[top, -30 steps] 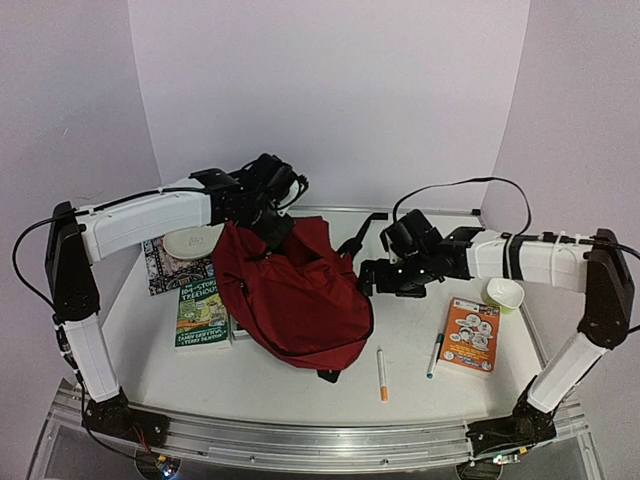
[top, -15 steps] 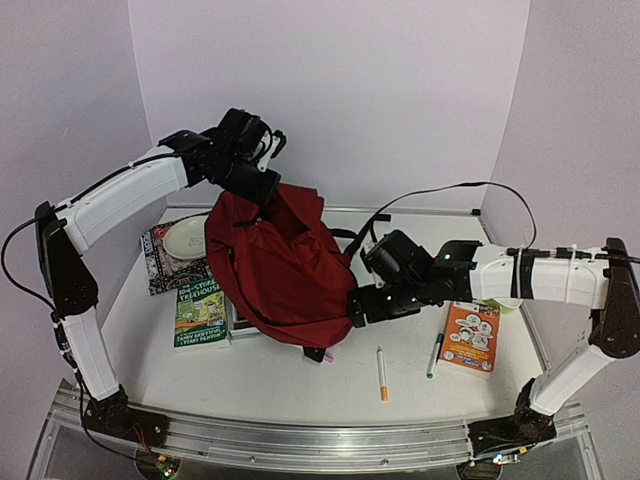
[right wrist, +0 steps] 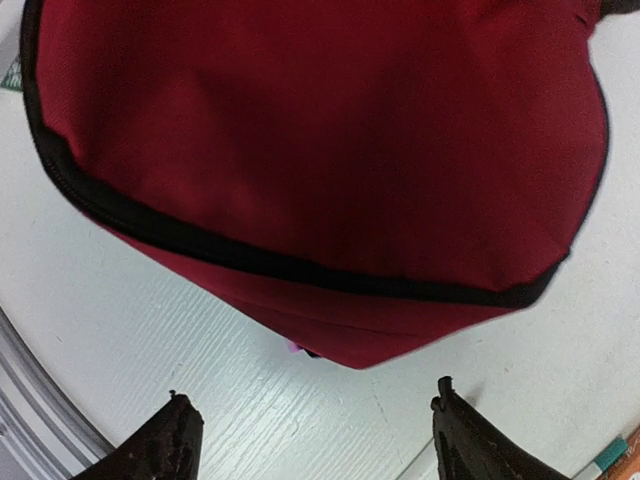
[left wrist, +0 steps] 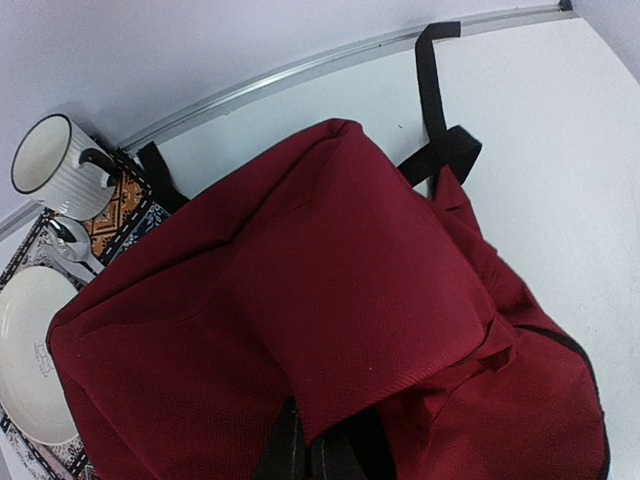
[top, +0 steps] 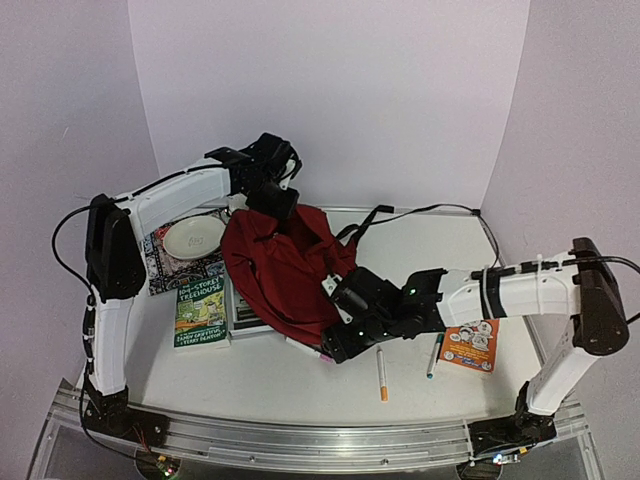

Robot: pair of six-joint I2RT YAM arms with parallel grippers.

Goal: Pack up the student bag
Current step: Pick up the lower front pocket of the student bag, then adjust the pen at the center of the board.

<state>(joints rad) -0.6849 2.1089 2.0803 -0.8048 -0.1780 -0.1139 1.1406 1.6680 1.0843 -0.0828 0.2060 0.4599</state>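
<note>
With the left claw (top: 272, 200) pressed together on the far top of the student bag (top: 285, 270), left of centre on the bench (top: 300, 385), and the right claw (right wrist: 312, 425) spread at its near edge, the step appears to be positioning; next, pinch that edge.

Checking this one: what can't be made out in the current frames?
- Dark red fabric backpack: its opening and inside, all views, covered by its own folds.
- Small pink object: right wrist view, mostly under the backpack.
- Orange paperback book: top view, cover partly hidden by the right arm.
</note>
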